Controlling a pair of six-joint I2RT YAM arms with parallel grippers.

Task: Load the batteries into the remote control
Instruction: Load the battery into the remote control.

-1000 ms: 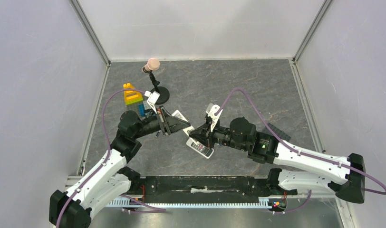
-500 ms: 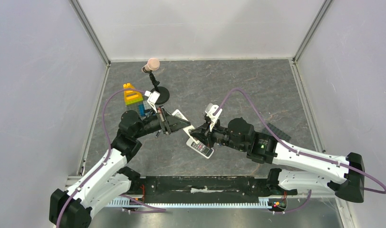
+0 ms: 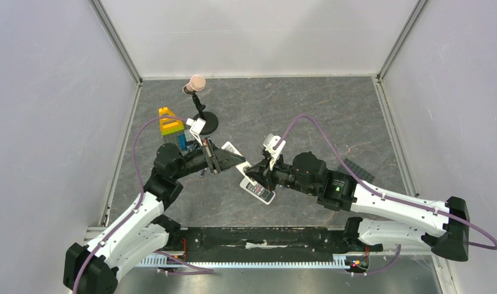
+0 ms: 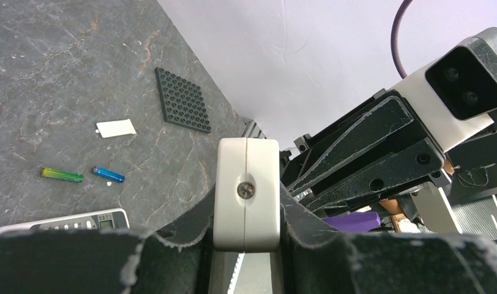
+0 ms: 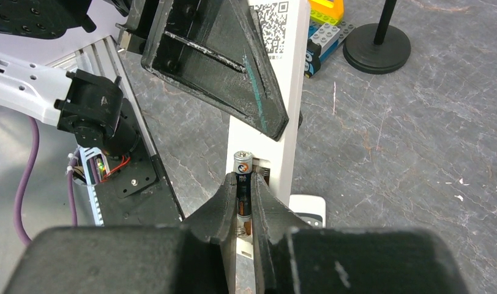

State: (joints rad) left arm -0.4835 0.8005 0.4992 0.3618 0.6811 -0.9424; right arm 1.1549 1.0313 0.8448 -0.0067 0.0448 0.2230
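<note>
remote control [image 4: 246, 193]: clamped in left pincer [image 4: 246, 211], unmoved | battery [image 5: 243, 184]: pinched in right pincer [image 5: 244, 208], at remote's open compartment | right arm [image 3: 381, 199]: nudged slightly left since earlier

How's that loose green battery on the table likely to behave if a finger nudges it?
The green battery is a thin cylinder lying on its side, so it probably rolls sideways. The table looks flat and smooth, so little would stop it. Likely rigid and light.

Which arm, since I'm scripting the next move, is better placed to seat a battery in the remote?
Right. The right gripper pinches a battery at the remote control's open compartment, while the left gripper is occupied holding that remote.
</note>
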